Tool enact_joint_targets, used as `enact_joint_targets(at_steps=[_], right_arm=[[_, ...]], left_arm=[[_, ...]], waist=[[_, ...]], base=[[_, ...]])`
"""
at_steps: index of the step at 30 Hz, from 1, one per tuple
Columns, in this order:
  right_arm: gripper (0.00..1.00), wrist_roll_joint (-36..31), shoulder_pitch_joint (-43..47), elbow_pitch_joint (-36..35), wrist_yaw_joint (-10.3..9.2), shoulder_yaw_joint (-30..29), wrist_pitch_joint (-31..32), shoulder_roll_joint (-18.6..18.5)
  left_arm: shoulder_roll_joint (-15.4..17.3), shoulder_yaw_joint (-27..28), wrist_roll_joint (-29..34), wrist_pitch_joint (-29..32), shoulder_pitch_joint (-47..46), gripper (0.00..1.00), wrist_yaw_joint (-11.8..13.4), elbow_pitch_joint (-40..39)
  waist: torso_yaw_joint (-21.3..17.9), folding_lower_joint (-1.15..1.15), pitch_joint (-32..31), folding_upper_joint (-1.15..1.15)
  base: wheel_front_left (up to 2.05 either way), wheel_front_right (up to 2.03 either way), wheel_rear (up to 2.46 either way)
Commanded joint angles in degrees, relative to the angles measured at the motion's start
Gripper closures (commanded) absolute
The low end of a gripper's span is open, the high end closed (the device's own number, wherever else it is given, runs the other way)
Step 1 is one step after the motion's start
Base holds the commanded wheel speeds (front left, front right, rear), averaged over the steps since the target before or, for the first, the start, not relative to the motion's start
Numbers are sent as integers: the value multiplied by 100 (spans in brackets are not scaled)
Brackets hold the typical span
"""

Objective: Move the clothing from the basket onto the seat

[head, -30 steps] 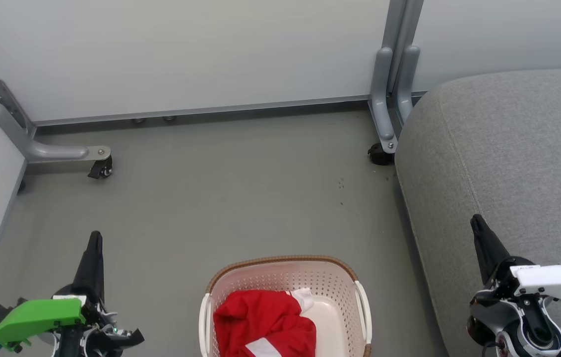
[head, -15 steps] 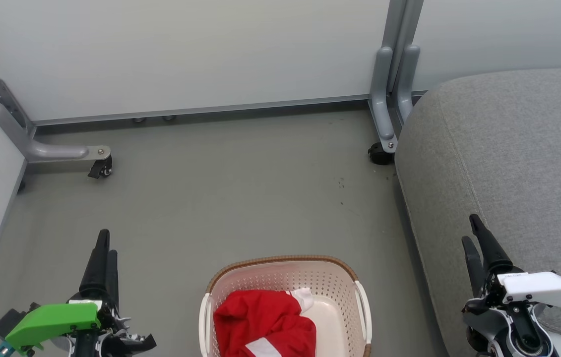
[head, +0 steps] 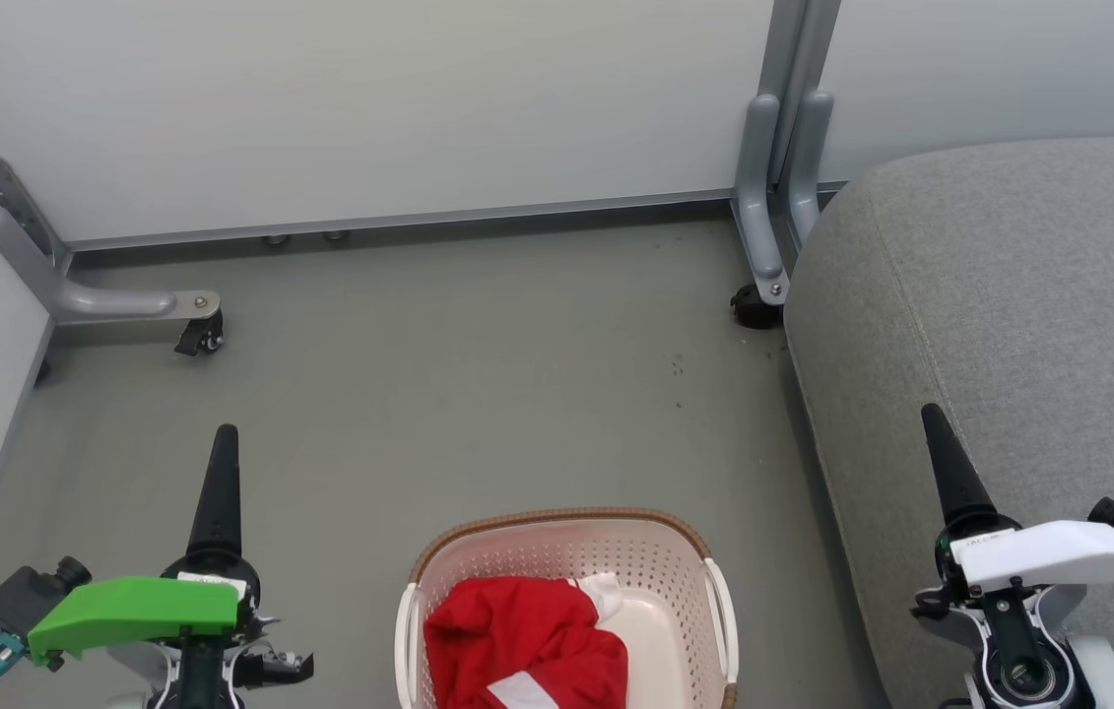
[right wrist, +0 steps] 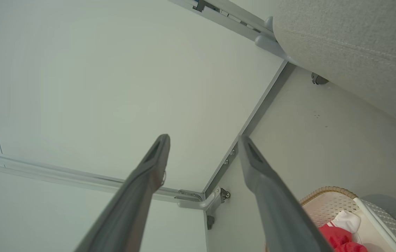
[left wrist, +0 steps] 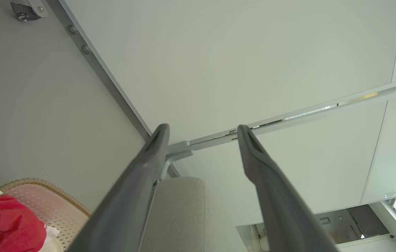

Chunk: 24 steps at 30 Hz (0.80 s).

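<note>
The basket, cream perforated plastic with a brown rim, stands on the floor at the bottom centre of the head view. The clothing, bright red with white trim, lies bunched in its left half. The seat, a big grey cushion, rises at the right. My left gripper hovers over the floor left of the basket. My right gripper hovers over the seat's near left edge. Both wrist views show the jaws spread with nothing between: left gripper, right gripper. Basket and clothing sit low in these views.
Pale partition panels close off the back and left. Their grey metal feet carry black casters on the grey floor. One foot stands close to the seat's far left corner. Open floor lies beyond the basket.
Both grippers went from shut to open. Both have moved forward, up the head view, and the left one has also shifted slightly toward the basket. Basket and clothing have not moved.
</note>
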Motion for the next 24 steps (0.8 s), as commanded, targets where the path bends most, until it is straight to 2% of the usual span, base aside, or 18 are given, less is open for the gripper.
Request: enact_joint_targets(at_steps=[1, 13, 24], right_arm=[[0, -253, -114, -127, 3, 46, -63, -47], [0, -1644, -105, -196, 3, 325, -317, -125], [0, -2663, -114, -171, 4, 501, -520, -139]], left_arm=[[82, -46, 249, -57, -145, 0, -2, -115], [153, -219, 1563, -311, -95, 0, -2, -49], [155, -263, 2533, -512, -81, 0, -1, 85]], waist=[[1, 0, -4, 0], [6, 0, -25, 0], [7, 0, -40, 0]], base=[[0, 0, 0], [0, 0, 0], [0, 0, 0]])
